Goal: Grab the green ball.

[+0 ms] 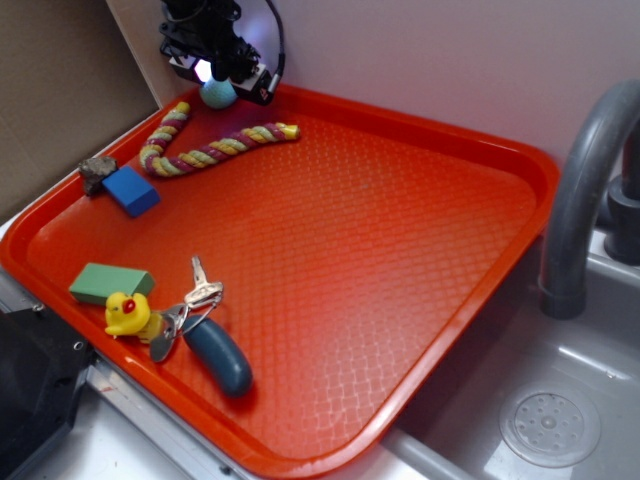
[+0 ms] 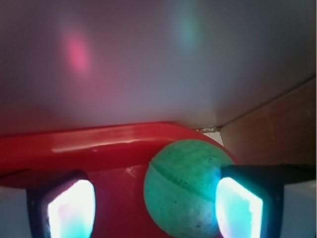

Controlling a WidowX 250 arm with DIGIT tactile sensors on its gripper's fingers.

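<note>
One small green ball point(image 2: 184, 187) sat in the far corner of a red tray point(image 1: 400, 250), beside the end of a braided rope toy point(image 1: 215, 147). Its surface was pale sage green, matte and finely speckled, with a shallow seam running slantwise across it; being round, it had no long axis. The gripper point(image 2: 153, 206) hung over it with jaws spread wide, the ball between them, partly under the right finger point(image 2: 240, 208) and apart from the left.

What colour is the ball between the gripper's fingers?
Pale green ball, finely speckled with a darker seam; clearest in the wrist view.
</note>
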